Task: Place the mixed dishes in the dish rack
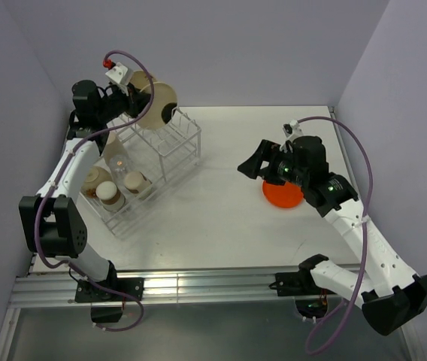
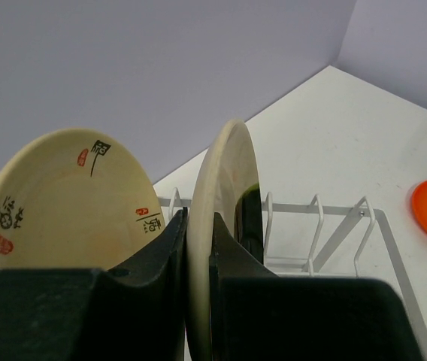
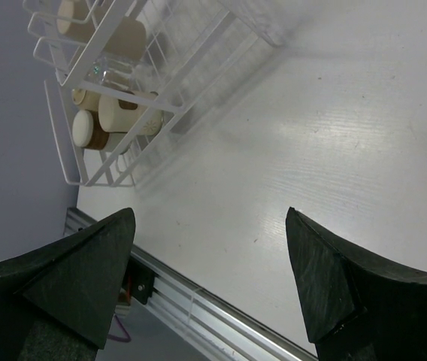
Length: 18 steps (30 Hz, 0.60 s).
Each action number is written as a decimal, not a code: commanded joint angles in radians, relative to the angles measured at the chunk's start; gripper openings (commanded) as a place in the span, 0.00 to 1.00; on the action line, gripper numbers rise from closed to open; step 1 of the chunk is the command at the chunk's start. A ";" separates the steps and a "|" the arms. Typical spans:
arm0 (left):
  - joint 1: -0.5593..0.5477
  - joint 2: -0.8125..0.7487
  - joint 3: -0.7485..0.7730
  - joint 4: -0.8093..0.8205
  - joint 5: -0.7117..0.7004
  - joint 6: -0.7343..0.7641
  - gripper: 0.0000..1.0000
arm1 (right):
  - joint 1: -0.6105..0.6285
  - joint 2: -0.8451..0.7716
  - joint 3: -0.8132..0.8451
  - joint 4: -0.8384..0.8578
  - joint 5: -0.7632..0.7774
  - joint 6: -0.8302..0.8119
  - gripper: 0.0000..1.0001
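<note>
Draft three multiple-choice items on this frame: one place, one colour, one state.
1. Where is the orange plate?
A. in the dish rack
B. flat on the table
C. in a gripper

2. What colour is the plate in the left gripper?
A. cream
B. blue
C. orange

3. What state is the right gripper in?
A. shut, empty
B. shut on the orange plate
C. open, empty

Key:
1 B, it lies on the tabletop beside the right arm.
2 A, the clamped rim is cream in the left wrist view.
3 C, its fingers stand wide apart with only tabletop between them.
</note>
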<state>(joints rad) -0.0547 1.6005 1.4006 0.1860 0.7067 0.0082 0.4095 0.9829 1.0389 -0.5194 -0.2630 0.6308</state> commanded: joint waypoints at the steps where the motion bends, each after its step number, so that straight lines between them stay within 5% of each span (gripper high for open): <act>1: -0.022 0.002 0.044 0.006 -0.021 0.015 0.01 | -0.015 -0.032 0.000 -0.001 0.034 -0.003 0.88; 5: -0.027 0.004 0.049 -0.005 -0.032 0.009 0.13 | -0.021 -0.058 -0.010 -0.019 0.056 0.001 0.89; 8: -0.031 -0.013 0.041 -0.013 -0.050 0.001 0.50 | -0.029 -0.069 -0.017 -0.037 0.083 0.013 0.91; 9: -0.031 -0.017 0.032 -0.016 -0.061 0.001 0.55 | -0.029 -0.070 -0.020 -0.044 0.093 0.018 0.92; 18: -0.031 -0.103 -0.034 -0.022 -0.122 -0.048 0.93 | -0.089 -0.122 -0.156 -0.119 0.245 0.162 0.94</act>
<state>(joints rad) -0.0822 1.5742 1.3781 0.1486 0.6060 -0.0231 0.3614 0.8982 0.9451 -0.5987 -0.1028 0.7185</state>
